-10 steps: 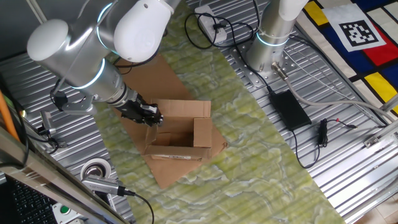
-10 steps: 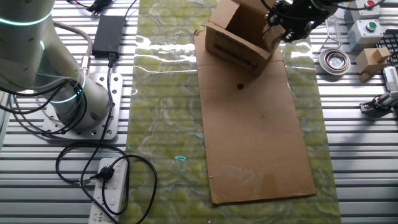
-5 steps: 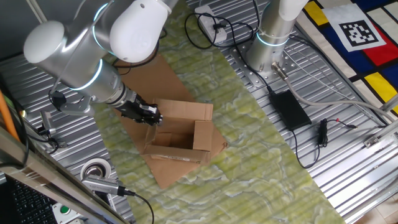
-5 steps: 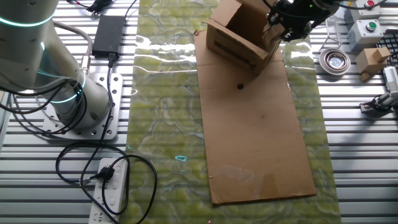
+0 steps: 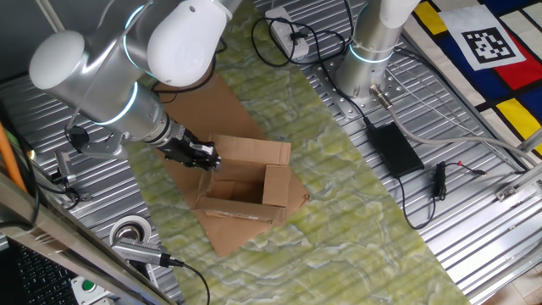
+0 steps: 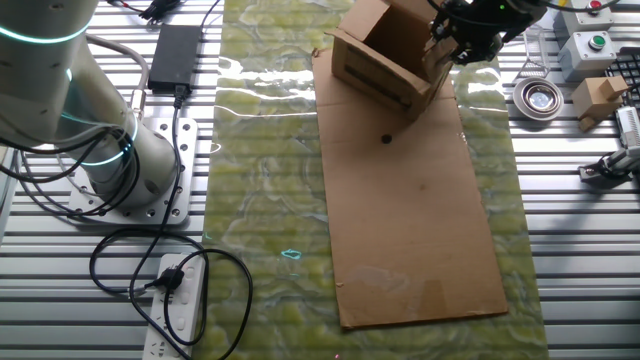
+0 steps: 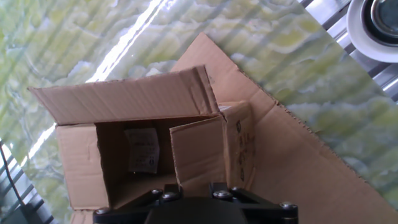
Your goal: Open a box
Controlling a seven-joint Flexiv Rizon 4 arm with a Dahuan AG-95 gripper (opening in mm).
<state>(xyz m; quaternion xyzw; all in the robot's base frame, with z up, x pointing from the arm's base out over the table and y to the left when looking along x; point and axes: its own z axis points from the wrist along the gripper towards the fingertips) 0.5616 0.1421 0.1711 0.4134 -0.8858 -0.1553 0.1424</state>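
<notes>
The small brown cardboard box (image 5: 246, 182) stands open on a flat cardboard sheet (image 5: 203, 110). Its far flap is raised, a side flap stands up inside, and a white label shows on the inner wall (image 7: 143, 149). My gripper (image 5: 206, 159) is at the box's left edge, shut on an upright side flap (image 7: 199, 152) that runs down between the fingers. In the other fixed view the box (image 6: 385, 60) sits at the sheet's top end with the gripper (image 6: 452, 45) at its right corner. The fingertips are mostly hidden in the hand view (image 7: 189, 190).
A tape roll (image 5: 131, 230) lies on the metal table near the box, and it also shows in the other fixed view (image 6: 540, 95). The arm's base (image 5: 368, 59), a black power adapter (image 5: 392, 148) and a power strip (image 6: 175, 300) with cables sit around the green mat (image 6: 270, 200).
The gripper and the box have hardly moved. The gripper's grasp is unchanged.
</notes>
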